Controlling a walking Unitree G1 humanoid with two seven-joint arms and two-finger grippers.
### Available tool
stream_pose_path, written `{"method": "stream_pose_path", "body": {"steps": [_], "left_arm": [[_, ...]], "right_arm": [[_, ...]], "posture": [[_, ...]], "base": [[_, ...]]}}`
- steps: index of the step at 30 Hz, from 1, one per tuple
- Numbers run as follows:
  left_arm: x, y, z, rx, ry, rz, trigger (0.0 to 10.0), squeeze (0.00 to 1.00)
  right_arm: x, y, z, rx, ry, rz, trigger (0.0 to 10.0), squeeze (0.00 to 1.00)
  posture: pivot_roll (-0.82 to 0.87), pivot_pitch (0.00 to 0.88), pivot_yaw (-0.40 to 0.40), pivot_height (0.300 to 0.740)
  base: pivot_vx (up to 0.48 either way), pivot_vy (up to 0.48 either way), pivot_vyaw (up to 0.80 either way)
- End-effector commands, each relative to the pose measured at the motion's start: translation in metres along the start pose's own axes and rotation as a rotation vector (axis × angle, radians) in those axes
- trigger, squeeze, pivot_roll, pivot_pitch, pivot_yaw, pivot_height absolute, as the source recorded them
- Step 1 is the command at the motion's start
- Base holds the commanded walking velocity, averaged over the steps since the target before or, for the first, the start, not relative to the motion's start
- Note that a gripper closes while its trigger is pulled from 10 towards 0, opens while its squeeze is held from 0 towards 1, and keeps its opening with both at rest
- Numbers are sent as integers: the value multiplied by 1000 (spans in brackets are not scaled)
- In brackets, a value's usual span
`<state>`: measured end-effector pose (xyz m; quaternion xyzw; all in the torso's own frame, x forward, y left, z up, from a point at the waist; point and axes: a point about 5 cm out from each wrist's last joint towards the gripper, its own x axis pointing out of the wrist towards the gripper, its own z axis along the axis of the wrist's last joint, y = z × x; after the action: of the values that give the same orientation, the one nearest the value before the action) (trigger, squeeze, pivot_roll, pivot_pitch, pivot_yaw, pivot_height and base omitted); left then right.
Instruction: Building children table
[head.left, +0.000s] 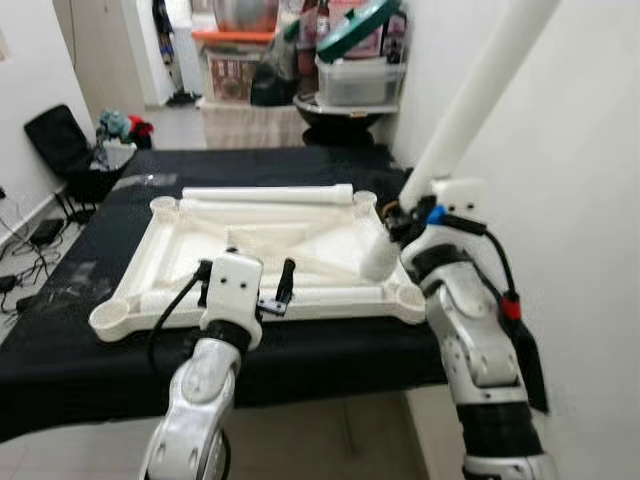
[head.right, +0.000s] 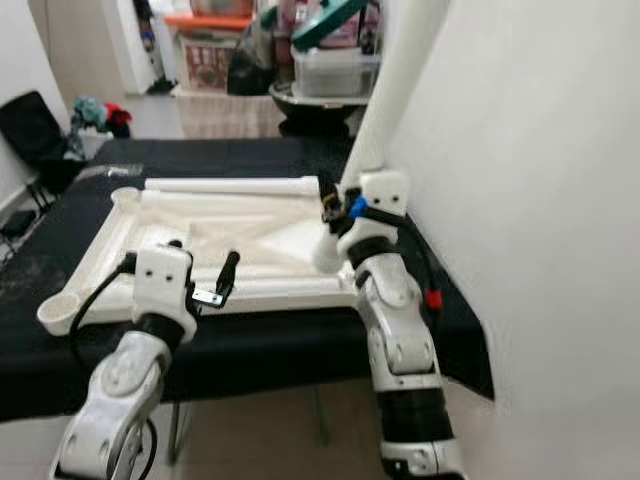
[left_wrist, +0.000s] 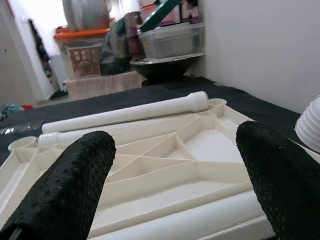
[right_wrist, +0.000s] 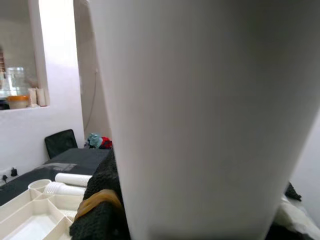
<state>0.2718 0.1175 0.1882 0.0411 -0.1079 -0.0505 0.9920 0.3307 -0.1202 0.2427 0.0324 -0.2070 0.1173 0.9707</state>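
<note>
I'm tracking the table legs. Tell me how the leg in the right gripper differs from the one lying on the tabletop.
The held leg stands tilted, threaded end down, in the right gripper; the loose leg lies flat along the far edge of the upturned tabletop. The held one nears a corner socket; the loose one is ungripped. Both are white plastic tubes.

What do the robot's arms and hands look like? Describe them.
Both arms are jointed silver segments with black bands. The left hand has a white boxy wrist, a looping black cable and textured black fingers. The right hand has a white wrist, a blue mark and a red-tipped black cable.
</note>
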Motion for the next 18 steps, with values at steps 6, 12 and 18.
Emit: {"method": "stream_pose_path", "body": {"steps": [6, 12, 18], "left_arm": [[1, 9, -4, -17, 35, 48, 10000, 0], [1, 10, -4, -8, 34, 57, 10000, 0], [1, 9, -6, -13, 41, 51, 10000, 0]], "right_arm": [[5, 7, 1, 10, -11, 26, 10000, 0], [6, 7, 0, 11, -9, 28, 10000, 0], [7, 7, 0, 11, -1, 33, 10000, 0]], "posture": [[43, 0, -55, 740], [41, 0, -53, 740], [38, 0, -54, 740]], "base": [[0, 0, 0], [0, 0, 0], [0, 0, 0]]}}
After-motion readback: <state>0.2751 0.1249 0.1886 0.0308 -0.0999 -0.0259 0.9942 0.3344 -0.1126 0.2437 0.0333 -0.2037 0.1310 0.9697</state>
